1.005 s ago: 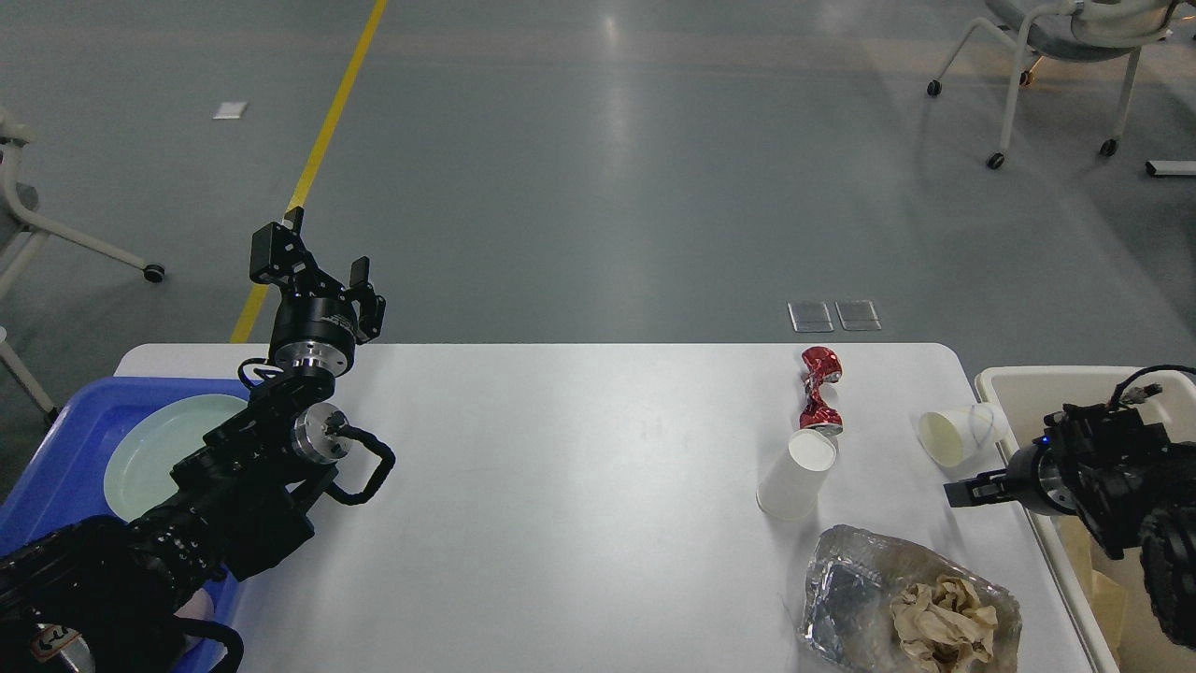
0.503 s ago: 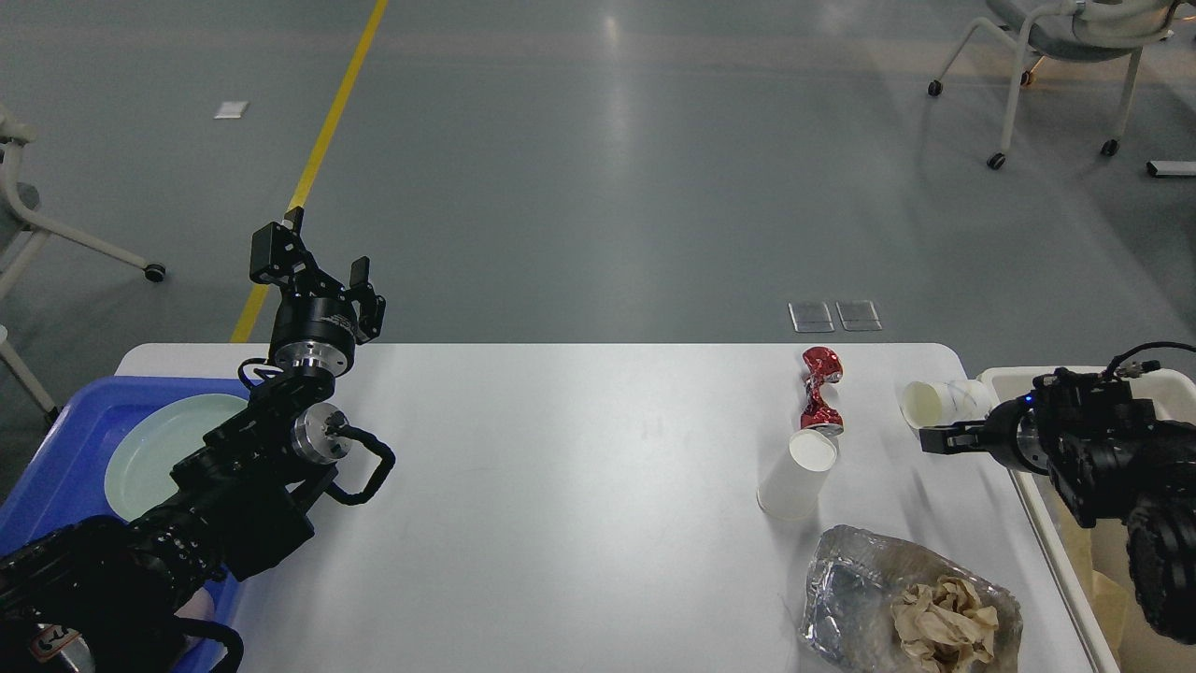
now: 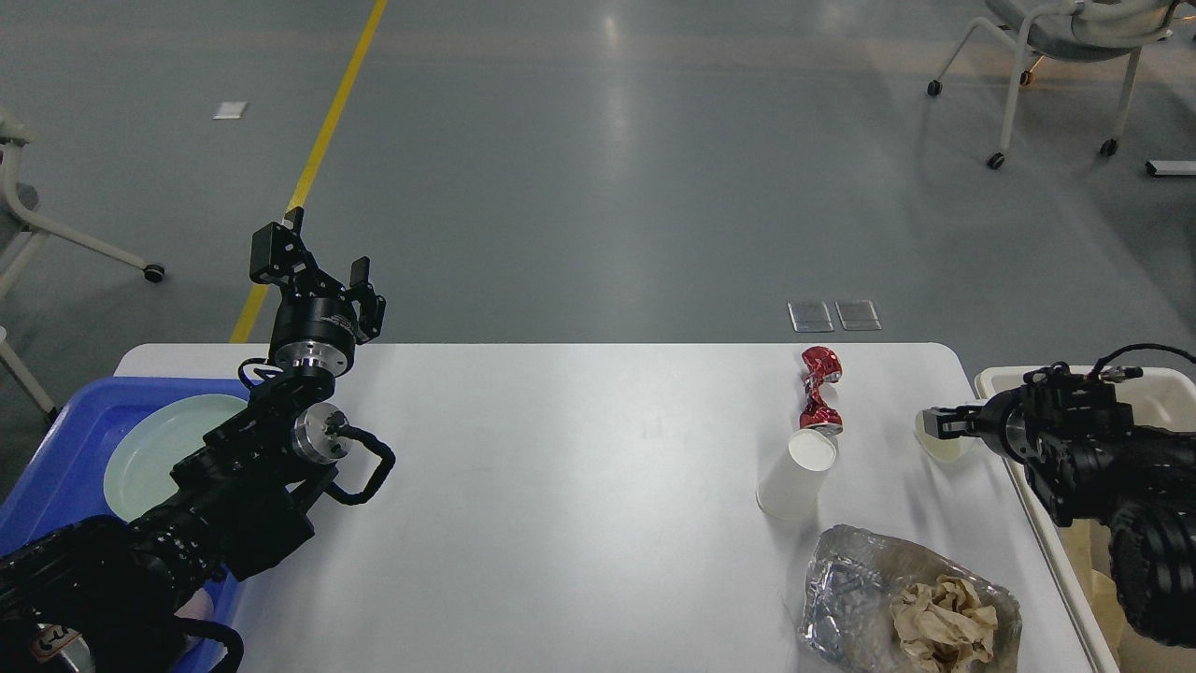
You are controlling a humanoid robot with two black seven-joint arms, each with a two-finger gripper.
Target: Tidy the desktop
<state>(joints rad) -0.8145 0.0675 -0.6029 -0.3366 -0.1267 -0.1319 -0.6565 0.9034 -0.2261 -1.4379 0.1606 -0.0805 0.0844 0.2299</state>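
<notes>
**Right arm stays by the cup at the table's right edge**

Your right gripper (image 3: 937, 423) has shifted slightly near the right edge since half a second ago, and the small white paper cup (image 3: 942, 447) has moved too; it now sits lower and is mostly hidden behind the fingers. You cannot tell from here whether the fingers are clamped on it or merely touching it.

The large plain white rectangular desktop (image 3: 561, 505) spans the lower half of your view. Its wide middle is bare, giving you free room. The right side is crowded: a crushed red metal can (image 3: 819, 388), a taller white paper cup (image 3: 797, 475) standing beside it, and a crumpled silver foil tray (image 3: 860, 584) holding wadded brown paper (image 3: 944, 622). The cream-coloured rectangular bin (image 3: 1070, 551) stands just beside the right edge.

Your left gripper (image 3: 322, 252) has not moved, its fingers apart above the far-left edge, beside the blue plastic tray (image 3: 56, 458) with its pale green round plate (image 3: 154, 449).
</notes>
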